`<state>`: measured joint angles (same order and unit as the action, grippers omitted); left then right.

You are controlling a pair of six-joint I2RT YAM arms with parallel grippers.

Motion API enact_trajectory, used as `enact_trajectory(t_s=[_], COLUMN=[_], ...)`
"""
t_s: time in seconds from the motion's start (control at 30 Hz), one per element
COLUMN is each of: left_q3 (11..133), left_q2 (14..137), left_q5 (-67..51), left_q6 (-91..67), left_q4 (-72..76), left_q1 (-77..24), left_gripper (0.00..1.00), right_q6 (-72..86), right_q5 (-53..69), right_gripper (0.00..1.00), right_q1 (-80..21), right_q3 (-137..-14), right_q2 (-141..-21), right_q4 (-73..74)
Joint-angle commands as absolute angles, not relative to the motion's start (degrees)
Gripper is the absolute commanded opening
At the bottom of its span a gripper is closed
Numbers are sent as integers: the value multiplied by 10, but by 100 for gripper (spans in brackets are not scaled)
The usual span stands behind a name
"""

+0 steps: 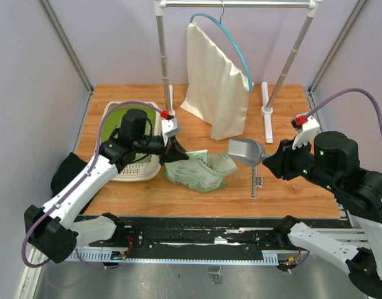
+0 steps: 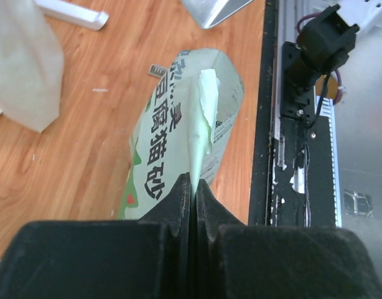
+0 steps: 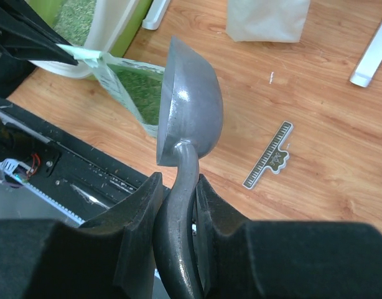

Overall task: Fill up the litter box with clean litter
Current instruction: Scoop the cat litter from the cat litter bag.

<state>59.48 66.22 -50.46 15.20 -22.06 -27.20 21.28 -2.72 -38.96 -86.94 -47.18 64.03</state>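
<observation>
The beige litter box with its lime-green interior sits at the left of the table, partly hidden under my left arm. Speckled green granules show inside it in the right wrist view. A green printed bag lies beside it at mid-table, and green litter shows in its mouth. My left gripper is shut on the bag's pale top flap. To the right of the bag, my right gripper is shut on the handle of a grey metal scoop, whose bowl hangs above the table.
A small ruler-shaped tag lies on the wood under the scoop. A cream cloth bag hangs from a blue hanger on a white rack, whose posts stand at the back. The table's black front rail runs along the near edge.
</observation>
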Motion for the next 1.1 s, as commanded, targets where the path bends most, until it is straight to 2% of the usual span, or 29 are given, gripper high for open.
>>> enact_trajectory(t_s=[0.0, 0.27, 0.7, 1.07], left_q3=[582, 550, 521, 515], left_q2=[630, 606, 583, 581], left_q5=[-505, -449, -464, -449], left_q6=[148, 144, 148, 142], left_q4=[-134, -131, -132, -129], left_q1=[-315, -337, -342, -343], left_gripper=[0, 1, 1, 1], right_q6=[222, 228, 217, 216], right_q5=[28, 91, 65, 46], right_gripper=[1, 1, 1, 1], right_q1=[-386, -386, -385, -386], right_q3=[-901, -910, -902, -913], right_q2=[-483, -506, -543, -507], right_q4=[665, 718, 709, 688])
